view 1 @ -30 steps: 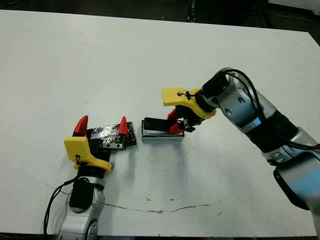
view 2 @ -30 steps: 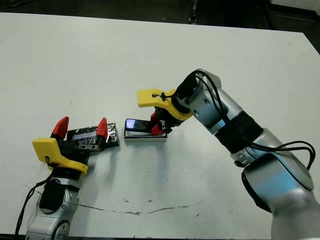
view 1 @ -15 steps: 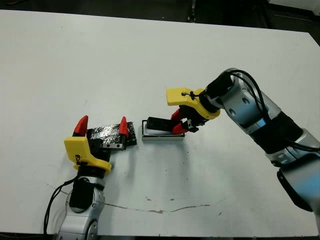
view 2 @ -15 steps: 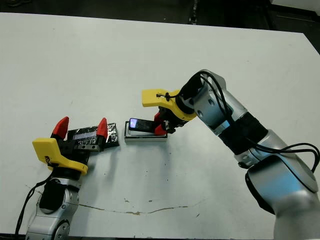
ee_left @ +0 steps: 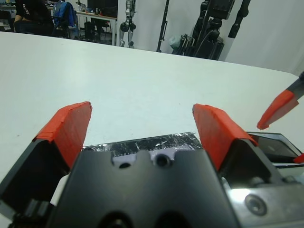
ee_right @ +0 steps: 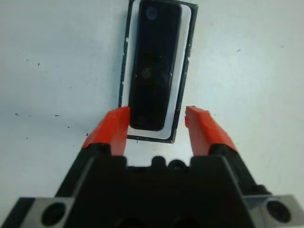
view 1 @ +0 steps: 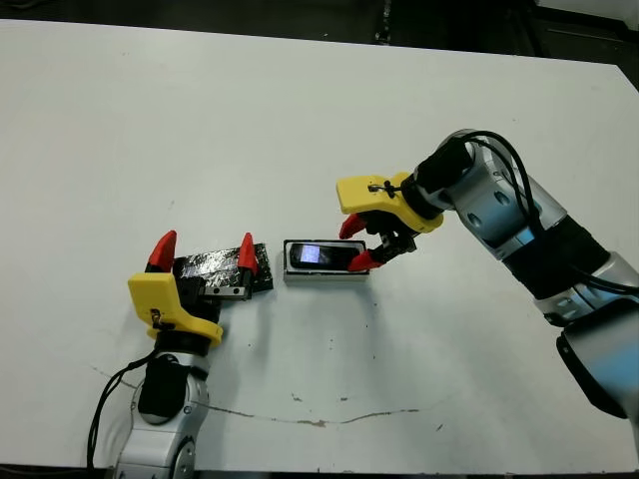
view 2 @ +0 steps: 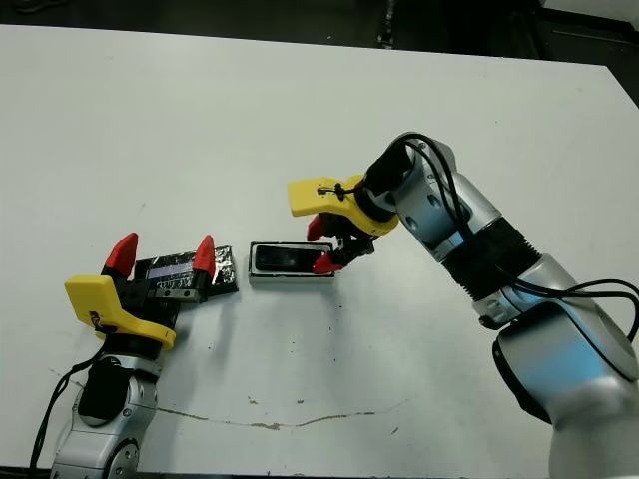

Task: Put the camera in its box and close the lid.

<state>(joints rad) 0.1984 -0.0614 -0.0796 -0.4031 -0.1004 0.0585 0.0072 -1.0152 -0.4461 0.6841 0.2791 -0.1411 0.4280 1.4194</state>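
Camera (view 1: 321, 254) sits flat inside the box (view 1: 290, 273), glossy face up with a bluish reflection, white rim visible around it in the right wrist view. Box rests on the white table (view 1: 200, 120), near the middle of the robot's reach, long axis running left-right.

Right gripper (view 1: 364, 244) is at the box's right end, fingers apart, one red tip on each side of that end of the camera. Right wrist view shows a gap between the right fingertip (ee_right: 116, 124) and the camera body, so it is not clamped on anything; whether the tips touch the box rim is unclear.

Lid (view 1: 215, 266), black with silvery speckles, lies flat on the table just left of the box, box uncovered. Small gap between lid and box in the head views.

Left gripper (view 1: 203, 257) hovers over the lid with its fingers spread wide, lid seen between them in the left wrist view. No grip on the lid; contact with it can't be judged
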